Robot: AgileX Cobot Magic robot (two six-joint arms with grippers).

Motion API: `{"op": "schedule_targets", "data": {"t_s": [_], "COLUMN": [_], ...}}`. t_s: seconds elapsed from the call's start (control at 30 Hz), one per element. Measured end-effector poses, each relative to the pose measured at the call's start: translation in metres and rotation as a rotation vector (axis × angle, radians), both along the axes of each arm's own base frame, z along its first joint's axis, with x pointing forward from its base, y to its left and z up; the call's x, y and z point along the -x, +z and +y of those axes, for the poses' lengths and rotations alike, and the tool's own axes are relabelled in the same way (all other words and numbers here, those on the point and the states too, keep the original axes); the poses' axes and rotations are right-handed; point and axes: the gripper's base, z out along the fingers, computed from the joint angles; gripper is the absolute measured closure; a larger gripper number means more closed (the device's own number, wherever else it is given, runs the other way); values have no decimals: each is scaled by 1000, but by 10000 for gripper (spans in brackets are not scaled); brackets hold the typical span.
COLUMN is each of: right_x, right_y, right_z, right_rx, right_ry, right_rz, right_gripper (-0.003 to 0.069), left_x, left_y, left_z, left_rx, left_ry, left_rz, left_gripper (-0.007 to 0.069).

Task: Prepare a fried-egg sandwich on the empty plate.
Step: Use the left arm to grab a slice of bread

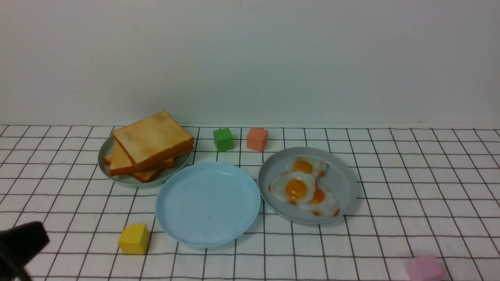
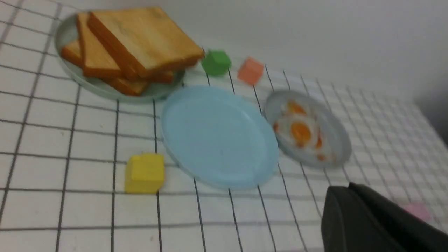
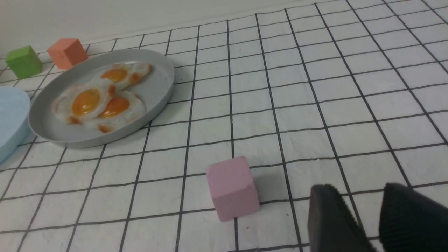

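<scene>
The empty sky-blue plate lies bare at the middle of the cloth. To its far left, several toast slices are piled on a grey-green plate. On its right, three fried eggs overlap on a grey plate. A fried-egg sandwich is not in view. My left gripper hovers high at the near left, shut on nothing. My right gripper stands open and empty over the cloth, near a pink cube; it is outside the front view.
A green cube and a salmon cube sit behind the plates near the wall. A yellow cube lies just left of the blue plate's near rim. A pink cube rests at the near right.
</scene>
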Motion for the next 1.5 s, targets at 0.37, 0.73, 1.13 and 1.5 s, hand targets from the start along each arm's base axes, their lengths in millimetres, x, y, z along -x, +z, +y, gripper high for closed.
{"op": "schedule_targets", "data": {"t_s": [0.37, 0.73, 1.13, 1.5], "right_x": [-1, -3, 4, -12], "right_y": [1, 24, 168, 194], "right_z": [2, 7, 39, 47], "right_rx": [-99, -718, -82, 88], "right_ry": [-9, -61, 468, 647], "right_rz": [-15, -188, 76, 189], "right_gripper": [419, 449, 668, 653], "left_x": [-67, -77, -207, -338], "left_y": [-4, -13, -14, -53], "left_z": [-28, -48, -77, -62], "left_rx": [-146, -281, -536, -691], "left_ry": [-175, -326, -314, -325], "left_rz": [333, 368, 422, 460], "left_gripper": [614, 638, 638, 624]}}
